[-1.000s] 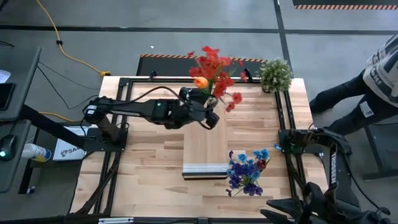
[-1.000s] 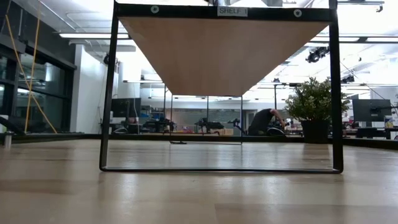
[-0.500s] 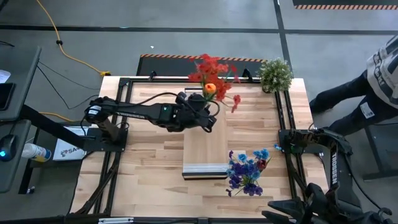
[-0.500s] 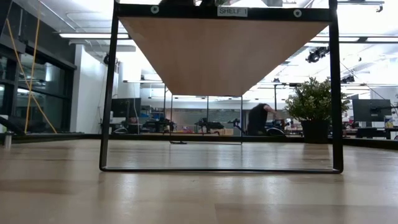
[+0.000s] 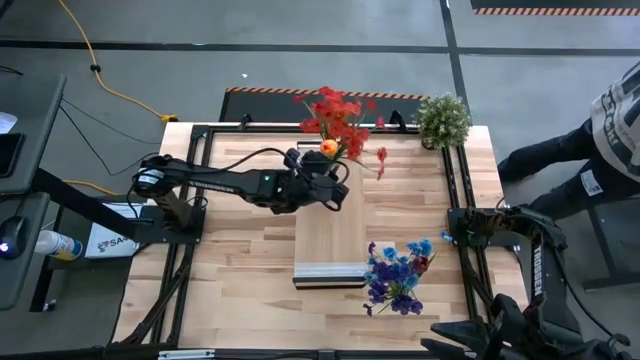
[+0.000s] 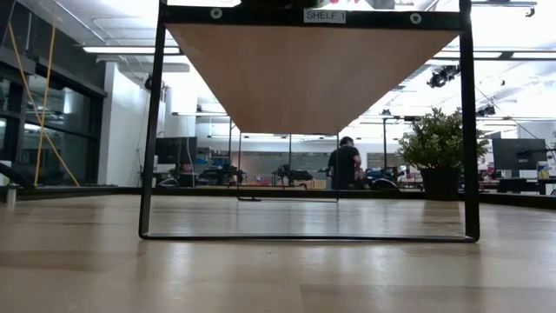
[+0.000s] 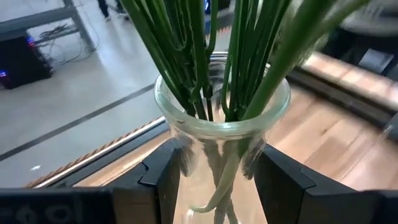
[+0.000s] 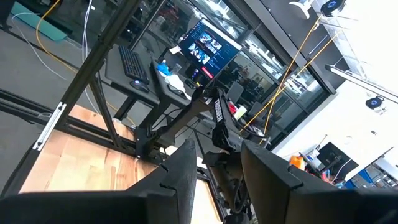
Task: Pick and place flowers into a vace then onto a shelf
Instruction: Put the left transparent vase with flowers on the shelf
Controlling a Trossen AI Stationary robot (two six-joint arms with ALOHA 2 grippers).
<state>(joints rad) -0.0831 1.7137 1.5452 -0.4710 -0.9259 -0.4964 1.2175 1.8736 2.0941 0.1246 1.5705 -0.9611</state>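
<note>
Vase: I see a clear glass vase (image 7: pixel 221 134) clamped between the left jaws, its rim above the fingers (image 7: pixel 163 177).
Red flowers: a bunch of red and orange flowers (image 5: pixel 338 118) stands in that vase, green stems (image 7: pixel 205 56) packed into its neck; from above it sits over the far end of the shelf.
Shelf: the long light wood plank (image 5: pixel 330 235) runs down the middle of the desk, raised on a black frame, its pale end strip toward the near edge.
Blue flowers: a blue and purple bunch (image 5: pixel 398 275) lies on the desk just right of the shelf's near end.
Left gripper (image 5: pixel 335 185): reaching in from the left over the shelf, grasping the vase.
Right gripper (image 8: pixel 217 180): parked at the desk's near right corner; its jaws stand apart, holding nothing.
Potted plant (image 5: pixel 442 120): at the far right corner of the desk (image 5: pixel 240 270).
Person (image 5: pixel 600 140): beside the desk on the right.
</note>
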